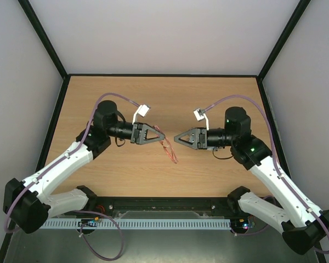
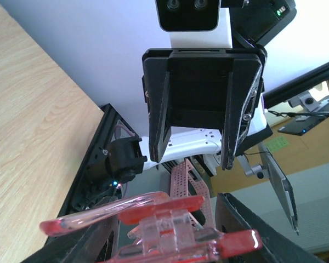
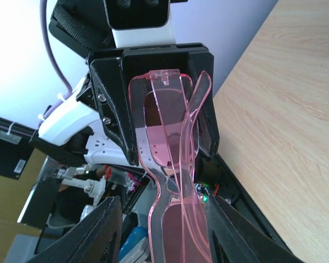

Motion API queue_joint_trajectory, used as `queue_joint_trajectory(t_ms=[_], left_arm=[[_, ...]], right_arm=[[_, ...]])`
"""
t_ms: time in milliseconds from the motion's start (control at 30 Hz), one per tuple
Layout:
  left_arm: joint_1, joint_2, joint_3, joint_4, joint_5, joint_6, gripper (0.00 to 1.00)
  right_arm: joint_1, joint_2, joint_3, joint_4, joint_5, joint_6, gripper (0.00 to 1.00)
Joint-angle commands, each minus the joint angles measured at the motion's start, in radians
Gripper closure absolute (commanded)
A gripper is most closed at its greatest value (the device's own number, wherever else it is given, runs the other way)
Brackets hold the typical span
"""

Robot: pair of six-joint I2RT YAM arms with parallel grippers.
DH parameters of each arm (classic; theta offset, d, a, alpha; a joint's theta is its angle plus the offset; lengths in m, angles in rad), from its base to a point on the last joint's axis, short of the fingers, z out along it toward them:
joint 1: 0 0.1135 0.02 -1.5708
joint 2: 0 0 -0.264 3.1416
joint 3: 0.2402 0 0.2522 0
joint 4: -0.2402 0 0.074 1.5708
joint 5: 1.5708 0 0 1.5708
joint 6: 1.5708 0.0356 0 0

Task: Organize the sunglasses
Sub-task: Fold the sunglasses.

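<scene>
The sunglasses, translucent red-orange, hang above the wooden table between the two arms, which face each other tip to tip. My left gripper is shut on one end of them. In the left wrist view that clamped hinge end of the sunglasses fills the bottom, and the right gripper faces it with jaws apart. In the right wrist view the folded sunglasses run from the left gripper down between my right fingers, which stand clear on both sides. My right gripper is open.
A black frame borders the table, with white walls on three sides. A white perforated rail and cables run along the near edge by the arm bases.
</scene>
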Motion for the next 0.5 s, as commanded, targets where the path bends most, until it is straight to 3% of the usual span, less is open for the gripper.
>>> queue_joint_trajectory(t_ms=[0, 467], left_arm=[[-0.001, -0.012, -0.031, 0.133, 0.070, -0.076, 0.53], [-0.043, 0.036, -0.028, 0.209, 0.069, -0.119, 0.53]], right_arm=[[-0.005, 0.001, -0.033, 0.090, -0.110, 0.042, 0.56], [0.007, 0.040, -0.089, 0.207, -0.174, 0.093, 0.57]])
